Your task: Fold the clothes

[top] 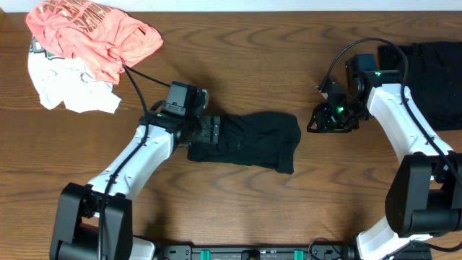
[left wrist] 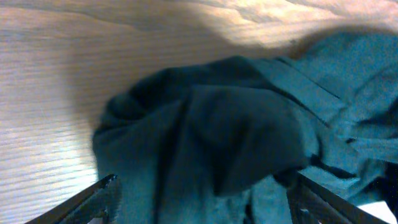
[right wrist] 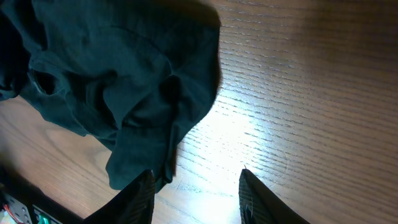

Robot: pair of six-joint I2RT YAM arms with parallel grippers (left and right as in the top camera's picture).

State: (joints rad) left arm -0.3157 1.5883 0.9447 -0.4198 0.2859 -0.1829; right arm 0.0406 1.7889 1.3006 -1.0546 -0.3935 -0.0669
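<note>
Nearest to me, my two white arms reach up from the near edge of the brown wood-grain tabletop (top: 238, 65). Between them, about the middle of the tabletop, lies the plain matte black fabric garment (top: 253, 139), bunched into a rough oblong that runs left to right, with loose folds and a seam or hem showing across its top.

My left pincer (top: 210, 131) sits at the left end of the black garment. On the left wrist camera its fingers (left wrist: 102, 198) stand wide apart, released, with a rumpled hump of the dark cloth rising in the gap between them. I can't see either finger pressing into the fabric, so nothing is grasped there.

My right pincer (top: 323, 120) is just off the right end of the black garment, over bare wood. On the right wrist camera its fingers (right wrist: 138, 198) are parted, with only lit tabletop between them. One finger is just beside a hanging corner of the cloth, and whether it touches I cannot tell. This pincer is released too and holds nothing.

Farther back on the right lies a flat stack of folded black cloth (top: 433, 76), partly cut by the frame edge. At the far left corner a crumpled coral-pink printed shirt (top: 94, 30) rests partly on top of a crumpled white garment (top: 68, 90).
</note>
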